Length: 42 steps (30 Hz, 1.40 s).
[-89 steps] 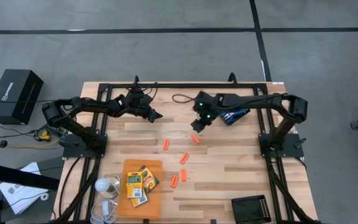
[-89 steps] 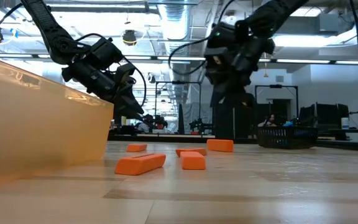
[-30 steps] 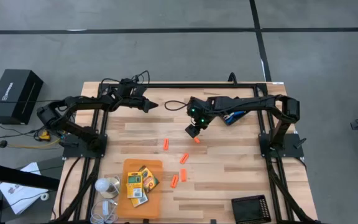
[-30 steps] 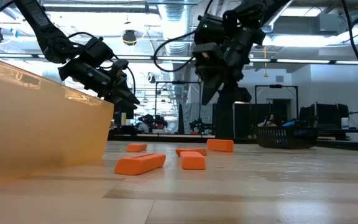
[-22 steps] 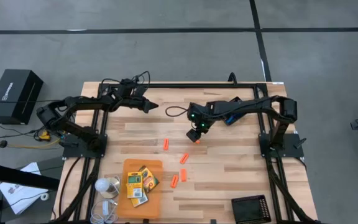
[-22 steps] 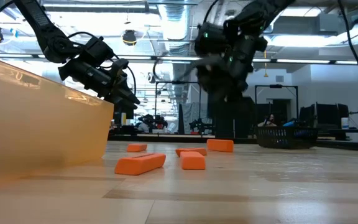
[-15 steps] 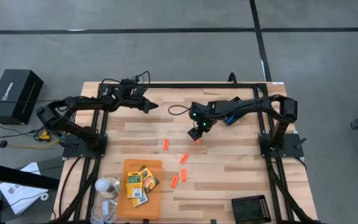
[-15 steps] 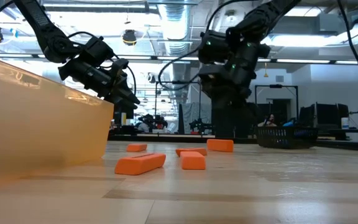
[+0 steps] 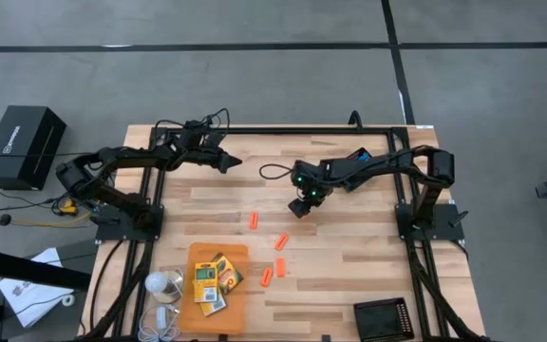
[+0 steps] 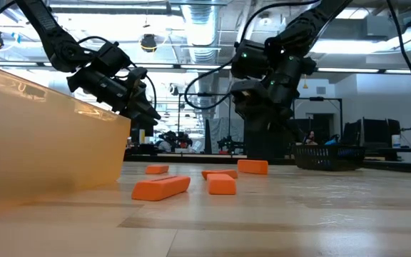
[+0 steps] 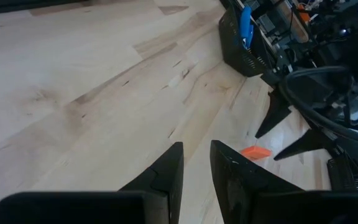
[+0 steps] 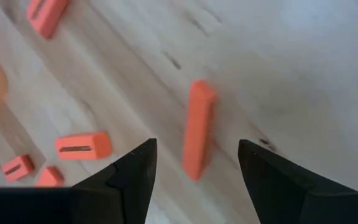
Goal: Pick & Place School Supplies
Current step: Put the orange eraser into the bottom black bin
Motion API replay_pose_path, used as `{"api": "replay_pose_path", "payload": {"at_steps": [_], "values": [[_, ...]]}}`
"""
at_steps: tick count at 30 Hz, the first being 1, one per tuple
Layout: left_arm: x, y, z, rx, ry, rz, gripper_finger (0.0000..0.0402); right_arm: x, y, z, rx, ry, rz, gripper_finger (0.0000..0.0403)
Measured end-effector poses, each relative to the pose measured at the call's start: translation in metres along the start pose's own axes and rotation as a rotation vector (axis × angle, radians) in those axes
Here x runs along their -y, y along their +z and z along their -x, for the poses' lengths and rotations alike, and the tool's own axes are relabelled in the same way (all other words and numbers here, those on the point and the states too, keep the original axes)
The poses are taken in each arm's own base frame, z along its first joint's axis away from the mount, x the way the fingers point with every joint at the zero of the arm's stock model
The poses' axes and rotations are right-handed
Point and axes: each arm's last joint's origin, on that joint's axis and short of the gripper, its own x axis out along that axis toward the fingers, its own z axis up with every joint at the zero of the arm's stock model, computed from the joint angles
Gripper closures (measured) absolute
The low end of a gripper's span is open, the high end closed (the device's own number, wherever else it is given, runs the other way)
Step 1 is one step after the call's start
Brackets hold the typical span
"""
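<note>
- Right gripper (image 12: 194, 163) fingers spread wide, hovering over 1 orange stick (image 12: 197, 127) lying flat on the wooden table (image 9: 349, 266), not touching it.
- 4 more orange sticks (image 9: 254, 220) lie nearby.
- Crayon boxes (image 9: 212, 278) sit on the orange sheet (image 9: 207, 309).
- Left gripper (image 11: 195, 163) raised at the far edge, fingers nearly together, empty.

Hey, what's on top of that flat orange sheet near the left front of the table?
Yellow-and-green crayon boxes lie clustered on the orange sheet. Whatever is beneath the boxes is covered.
</note>
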Motion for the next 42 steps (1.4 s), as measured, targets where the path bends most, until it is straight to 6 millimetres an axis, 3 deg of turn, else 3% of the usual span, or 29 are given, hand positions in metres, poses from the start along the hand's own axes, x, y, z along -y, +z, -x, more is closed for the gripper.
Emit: {"api": "replay_pose_path", "payload": {"at_steps": [3, 9, 12, 14, 18, 23, 28, 34, 38, 42], "values": [[0.000, 0.000, 0.000, 0.000, 0.000, -0.002, 0.0325, -0.001, 0.000, -0.001, 0.002, 0.002, 0.006, 0.0186], [0.000, 0.000, 0.000, -0.001, 0.000, -0.002, 0.0325, -0.002, 0.000, -0.030, -0.095, 0.038, 0.001, 0.0187], [0.000, -0.001, 0.000, -0.009, -0.001, 0.002, 0.0325, -0.005, 0.000, -0.039, -0.107, -0.033, -0.016, 0.0192], [0.000, -0.001, 0.000, -0.014, -0.008, 0.003, 0.0325, -0.003, 0.002, -0.041, -0.114, -0.039, -0.026, 0.0219], [0.000, -0.002, 0.000, -0.023, -0.008, 0.004, 0.0325, 0.004, 0.006, -0.042, -0.116, -0.037, 0.003, 0.0365], [-0.001, -0.002, 0.000, -0.027, -0.005, 0.005, 0.0325, 0.010, 0.011, -0.037, -0.100, -0.036, 0.003, 0.0378], [-0.001, -0.002, 0.000, -0.024, -0.004, -0.023, 0.0325, 0.009, 0.015, -0.020, -0.067, 0.015, 0.003, 0.0378], [-0.002, -0.002, 0.001, -0.022, -0.003, -0.049, 0.0325, -0.005, 0.014, 0.029, 0.001, 0.110, 0.028, 0.0378], [-0.001, -0.002, 0.000, -0.024, -0.006, -0.061, 0.0325, -0.027, -0.012, 0.057, -0.053, 0.172, 0.093, 0.0378], [-0.001, -0.002, 0.000, -0.024, -0.007, -0.061, 0.0325, -0.051, -0.051, 0.077, -0.146, 0.171, 0.193, 0.0378]]}}
